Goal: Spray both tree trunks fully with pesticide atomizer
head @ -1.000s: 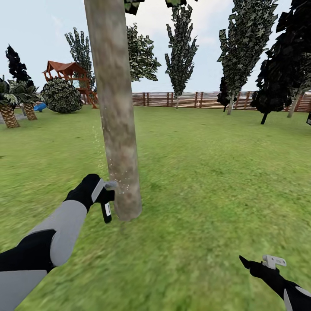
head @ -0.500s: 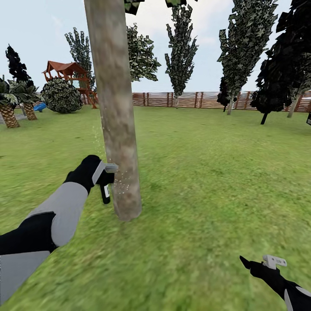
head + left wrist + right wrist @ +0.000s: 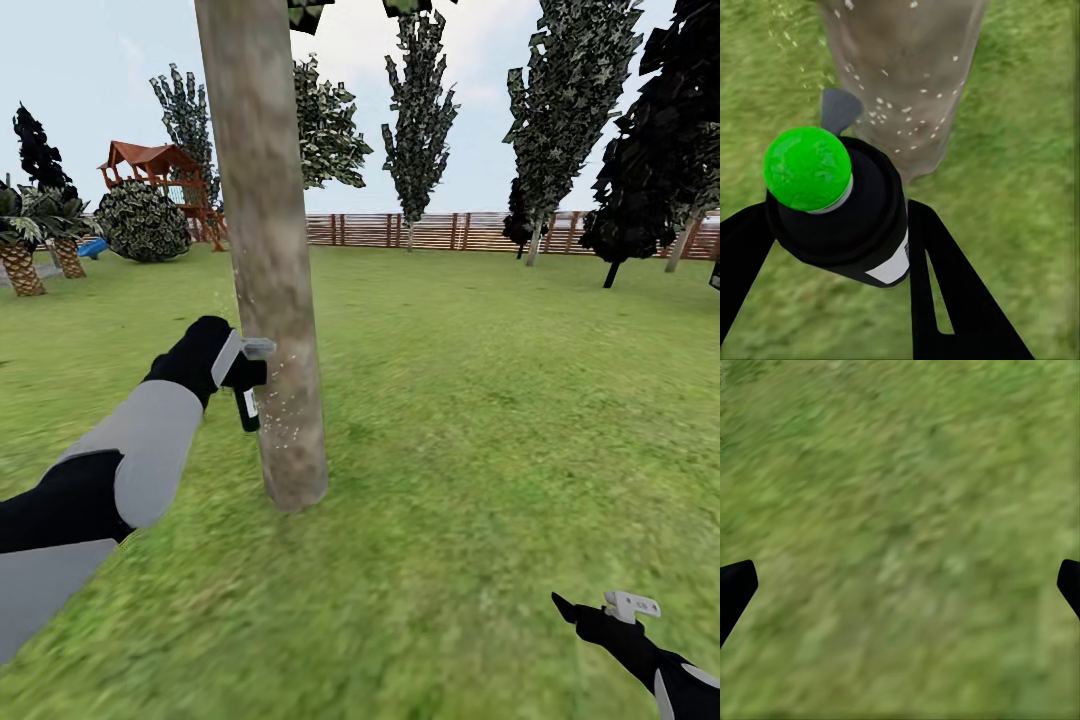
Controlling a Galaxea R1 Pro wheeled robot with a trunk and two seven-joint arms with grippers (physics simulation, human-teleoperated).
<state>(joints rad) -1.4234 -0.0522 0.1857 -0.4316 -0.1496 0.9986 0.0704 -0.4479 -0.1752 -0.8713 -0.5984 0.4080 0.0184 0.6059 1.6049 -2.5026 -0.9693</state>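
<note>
The pesticide atomizer is gripped upright in the closed left hand, its nozzle just beside the vertical tree trunk ahead of it, while the right hand, wide open and empty, is held well apart.
</note>
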